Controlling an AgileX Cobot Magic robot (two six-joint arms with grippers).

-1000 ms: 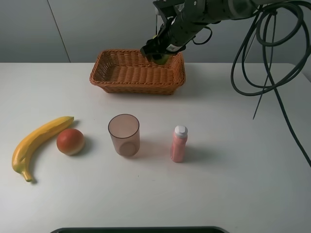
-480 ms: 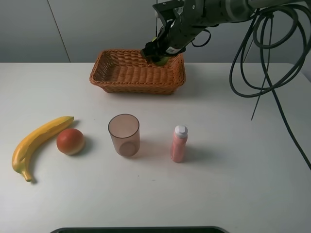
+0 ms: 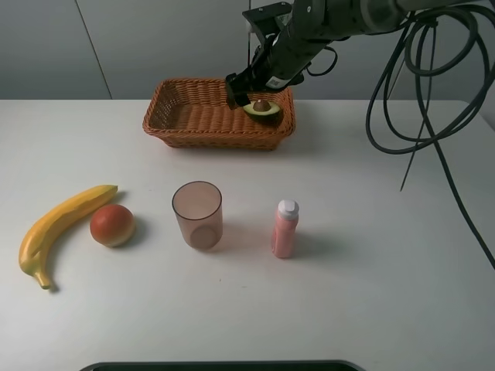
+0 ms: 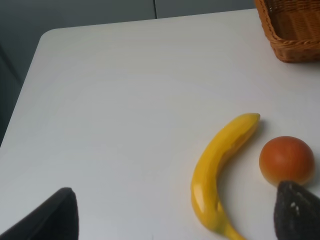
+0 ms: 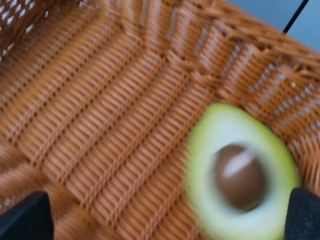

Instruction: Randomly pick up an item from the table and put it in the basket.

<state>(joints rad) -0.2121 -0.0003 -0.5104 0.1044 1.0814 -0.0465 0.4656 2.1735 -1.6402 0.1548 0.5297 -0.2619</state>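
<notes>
Brown woven wicker basket (image 3: 209, 141); avocado (image 3: 263, 110) pale green flesh, brown pit; white table (image 3: 371, 294); yellow banana (image 3: 62, 228); red-orange fruit (image 3: 112, 225); translucent pink cup (image 3: 197, 214); pink bottle (image 3: 285, 229), white cap.

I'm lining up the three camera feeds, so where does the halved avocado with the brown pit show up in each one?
Exterior high: halved green avocado in the right end of the brown woven wicker basket.
Left wrist: not in view.
Right wrist: blurred, pit up, beside a basket wall.
Shared landmark: the basket, whose corner also shows in the left wrist view.
</notes>
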